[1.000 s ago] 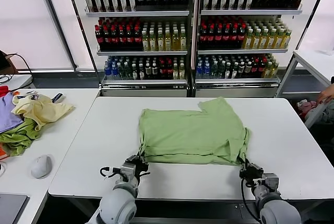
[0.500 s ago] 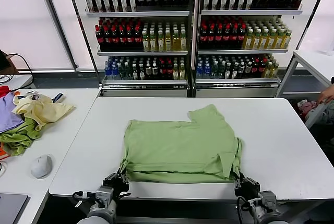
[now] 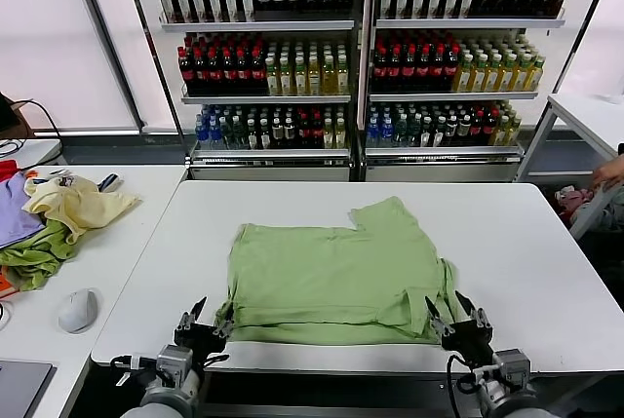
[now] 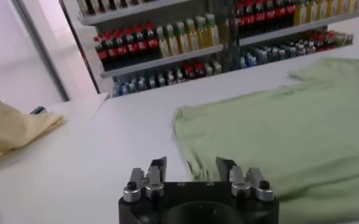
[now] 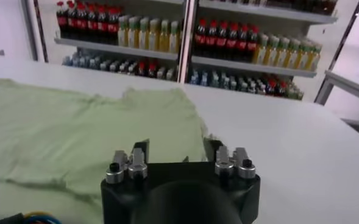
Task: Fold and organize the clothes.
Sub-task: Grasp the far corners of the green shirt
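Note:
A plain light green shirt (image 3: pixel 336 267) lies flat and folded on the white table (image 3: pixel 526 243), its near hem close to the front edge. My left gripper (image 3: pixel 202 319) is open and empty just off the shirt's near left corner. My right gripper (image 3: pixel 453 316) is open and empty at the near right corner. In the left wrist view the open gripper (image 4: pixel 191 165) faces the shirt's corner (image 4: pixel 289 122). In the right wrist view the open gripper (image 5: pixel 176 147) faces the shirt's edge (image 5: pixel 75 122). No printed, buttoned shirt shows on this table.
A side table at the left holds a pile of yellow (image 3: pixel 73 204) and green (image 3: pixel 34 257) clothes and a grey mouse (image 3: pixel 78 309). Shelves of bottles (image 3: pixel 361 57) stand behind. Another table (image 3: pixel 585 111) and a person's hand (image 3: pixel 609 174) are at the right.
Both grippers dragged the shirt toward the front edge and a little left, then opened and let go of its near corners. The shirt now lies still.

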Available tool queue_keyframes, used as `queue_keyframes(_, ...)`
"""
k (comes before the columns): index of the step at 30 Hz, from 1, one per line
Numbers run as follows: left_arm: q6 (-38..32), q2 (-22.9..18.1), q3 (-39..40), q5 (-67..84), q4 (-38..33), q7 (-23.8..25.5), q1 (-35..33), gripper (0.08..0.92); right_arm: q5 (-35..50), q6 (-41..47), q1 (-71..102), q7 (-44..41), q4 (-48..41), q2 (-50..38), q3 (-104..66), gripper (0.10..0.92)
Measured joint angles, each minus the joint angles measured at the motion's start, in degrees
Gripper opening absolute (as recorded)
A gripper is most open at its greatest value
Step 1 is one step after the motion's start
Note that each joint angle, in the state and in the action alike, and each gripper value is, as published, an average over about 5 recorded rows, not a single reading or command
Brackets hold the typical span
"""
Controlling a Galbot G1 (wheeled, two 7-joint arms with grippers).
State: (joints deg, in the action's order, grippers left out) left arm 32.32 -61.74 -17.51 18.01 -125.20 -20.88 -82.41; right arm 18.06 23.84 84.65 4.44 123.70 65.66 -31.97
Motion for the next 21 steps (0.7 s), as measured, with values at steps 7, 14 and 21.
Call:
queue_keyframes(7, -0.5, -0.1, 2.7, 3.7, 6.6, 0.0, 9.7, 0.816, 2.9, 2.2, -12.2, 2.0, -7.8, -0.5, 4.4, 0.822)
queue_keyframes(14, -0.8, -1.4, 6.8, 6.8, 16.3, 0.0, 21.1, 0.823, 5.1, 4.3, -25.3, 3.0, -18.5, 0.1, 9.9, 0.823)
queue_keyframes(21, -0.7, -3.5, 10.7, 8.7, 27.3, -0.3, 31.4, 0.823, 5.6, 5.5, -36.5, 3.2, -30.4, 1.9, 14.5, 0.823)
